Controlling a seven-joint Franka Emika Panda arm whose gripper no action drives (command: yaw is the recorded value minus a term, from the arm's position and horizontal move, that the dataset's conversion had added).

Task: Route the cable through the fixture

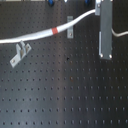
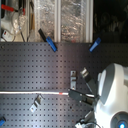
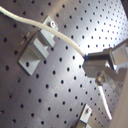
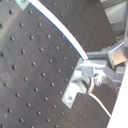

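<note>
Cable [image 1: 30, 36] first: a long thin white cord, lying across the dark perforated worktop [image 1: 70, 95] and running in the first exterior view from that view's left edge up toward the gripper [image 1: 102, 6] at the top right, with its red band [image 1: 58, 30] just short of the upper bracket [image 1: 70, 26]. It passes right at that bracket, though whether it sits inside the slot or merely against it I cannot tell from here. The lower bracket [image 1: 19, 52] stands apart, below the cord, with the cable not through it. In the first wrist view the cable [image 3: 60, 35] sweeps over a bracket [image 3: 37, 47] and ends at the gripper [image 3: 97, 65], and the jaws look clamped on the cable, the slack tail hanging out beyond them. The second exterior view shows the same line, cable [image 2: 30, 93] stretched flat toward the arm [image 2: 112, 95]. As for handling: this looks light and soft, a cord that will sag and curl where it is not held, so a grip far from the bracket leaves the free length to wander. Smooth sheath, likely to slide in a loose pinch. My call is to hold close to the stretch being threaded, near the band, keeping gentle tension so it drops cleanly into the slot.
</note>
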